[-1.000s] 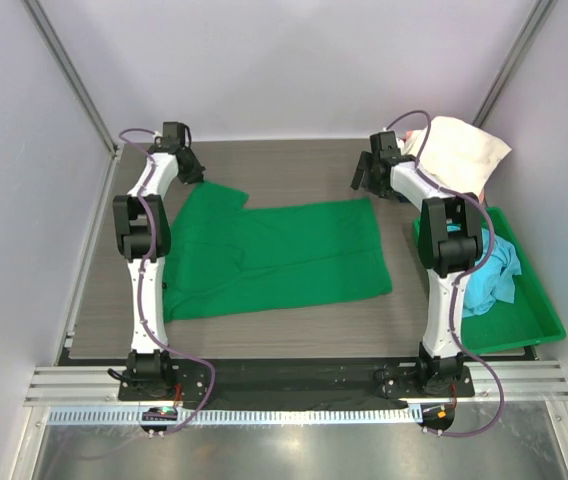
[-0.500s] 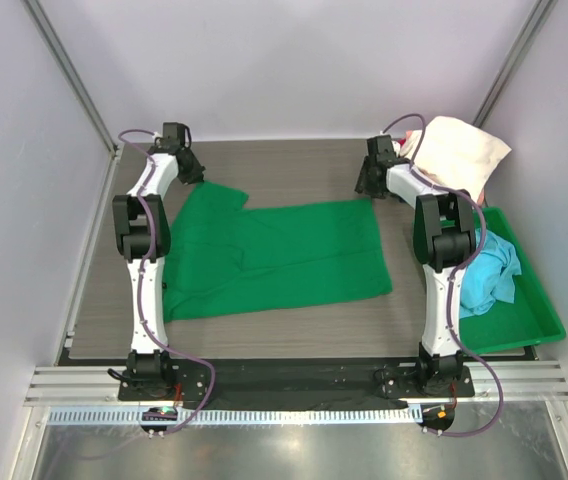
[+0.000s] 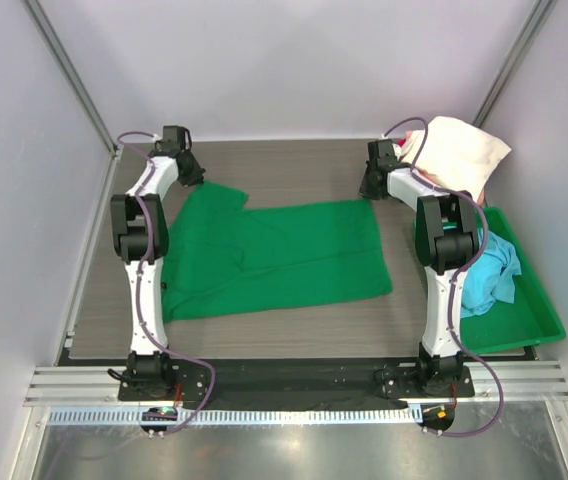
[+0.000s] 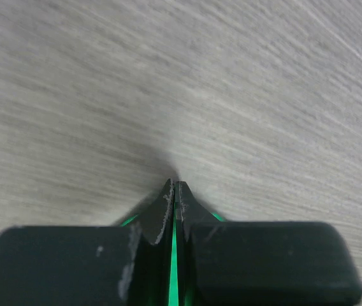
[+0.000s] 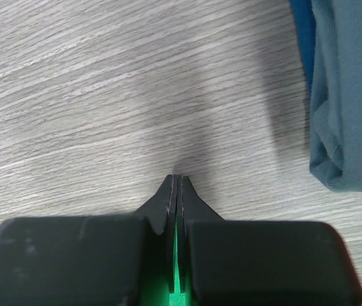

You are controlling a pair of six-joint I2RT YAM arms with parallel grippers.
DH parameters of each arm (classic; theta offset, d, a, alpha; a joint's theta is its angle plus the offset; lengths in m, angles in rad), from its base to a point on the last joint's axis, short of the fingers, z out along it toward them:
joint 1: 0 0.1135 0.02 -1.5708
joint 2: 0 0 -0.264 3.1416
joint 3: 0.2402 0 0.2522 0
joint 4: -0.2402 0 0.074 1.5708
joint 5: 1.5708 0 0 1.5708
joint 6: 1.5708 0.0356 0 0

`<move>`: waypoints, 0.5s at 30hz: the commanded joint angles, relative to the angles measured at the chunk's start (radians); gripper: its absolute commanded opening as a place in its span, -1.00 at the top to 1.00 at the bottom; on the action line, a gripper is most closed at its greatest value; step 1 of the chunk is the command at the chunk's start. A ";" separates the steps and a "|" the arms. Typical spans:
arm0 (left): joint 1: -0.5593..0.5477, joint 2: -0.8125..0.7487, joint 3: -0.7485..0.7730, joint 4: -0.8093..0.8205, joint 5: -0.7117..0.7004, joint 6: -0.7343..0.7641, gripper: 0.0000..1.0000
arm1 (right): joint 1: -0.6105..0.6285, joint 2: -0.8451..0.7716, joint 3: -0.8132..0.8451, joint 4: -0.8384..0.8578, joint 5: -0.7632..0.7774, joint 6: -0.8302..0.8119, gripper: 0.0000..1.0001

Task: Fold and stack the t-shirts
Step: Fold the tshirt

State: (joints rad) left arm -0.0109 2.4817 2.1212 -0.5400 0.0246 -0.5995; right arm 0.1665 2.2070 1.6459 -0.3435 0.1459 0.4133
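A bright green t-shirt (image 3: 284, 255) lies spread flat on the wooden table. At its far left corner, by the sleeve, my left gripper (image 3: 196, 178) is shut low on the table. In the left wrist view a thin strip of green cloth (image 4: 173, 268) shows between the closed fingers (image 4: 159, 217). My right gripper (image 3: 368, 190) is shut on the far right corner of the same shirt. The right wrist view has green cloth (image 5: 176, 287) pinched between its fingers (image 5: 200, 210).
A cream t-shirt (image 3: 456, 150) is heaped at the far right, just behind the right gripper. Blue-grey cloth (image 5: 347, 95) lies close on that gripper's right. A light blue t-shirt (image 3: 492, 270) sits in the rigid green bin (image 3: 539, 320) along the right edge.
The right gripper dropped onto the shirt's far right corner and closed from open to shut on it. The left gripper stayed shut on the far left corner.
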 commanded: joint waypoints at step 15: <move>0.003 -0.461 -0.409 0.011 0.003 0.003 0.99 | 0.008 -0.305 -0.145 -0.034 -0.091 -0.004 0.98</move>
State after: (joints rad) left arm -0.0109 2.1738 1.7489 -0.5430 0.0193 -0.5987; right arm 0.1684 2.0052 1.5429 -0.3889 0.0776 0.4126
